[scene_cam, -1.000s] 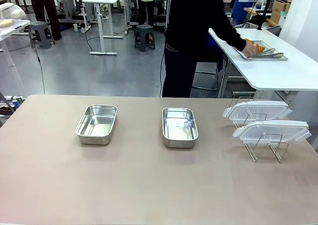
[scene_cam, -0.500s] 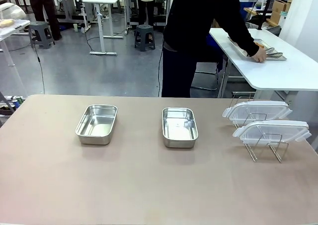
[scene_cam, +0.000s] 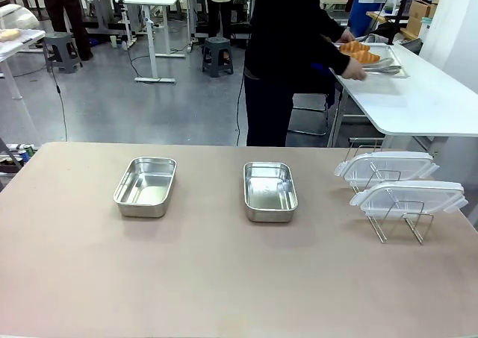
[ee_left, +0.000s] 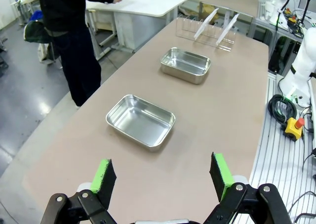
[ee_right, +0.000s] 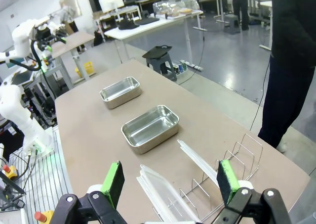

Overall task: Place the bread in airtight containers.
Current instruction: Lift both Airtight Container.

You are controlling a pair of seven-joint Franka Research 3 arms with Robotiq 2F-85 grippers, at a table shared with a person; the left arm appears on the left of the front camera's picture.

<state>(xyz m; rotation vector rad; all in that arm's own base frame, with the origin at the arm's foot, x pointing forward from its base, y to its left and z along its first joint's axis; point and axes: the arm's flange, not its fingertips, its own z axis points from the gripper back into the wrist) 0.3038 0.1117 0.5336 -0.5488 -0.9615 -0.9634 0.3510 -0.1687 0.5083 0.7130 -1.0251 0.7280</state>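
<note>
While a person (scene_cam: 287,54) holds the tray (scene_cam: 392,71) of croissants (scene_cam: 360,52) at the far table (scene_cam: 418,107), both steel tubs (scene_cam: 146,186) sit empty. The left gripper (ee_left: 162,167) stands wide apart short of the tubs. The right gripper (ee_right: 171,173) gapes above the clear lids (ee_right: 160,187).

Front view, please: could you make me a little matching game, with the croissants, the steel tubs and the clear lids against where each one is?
Things:
1 croissants
2 steel tubs
3 clear lids

Places:
a resting in the wire rack
b empty, on the tan table
c on a metal tray at the person's hand

Pairs: 1-c, 2-b, 3-a.
</note>
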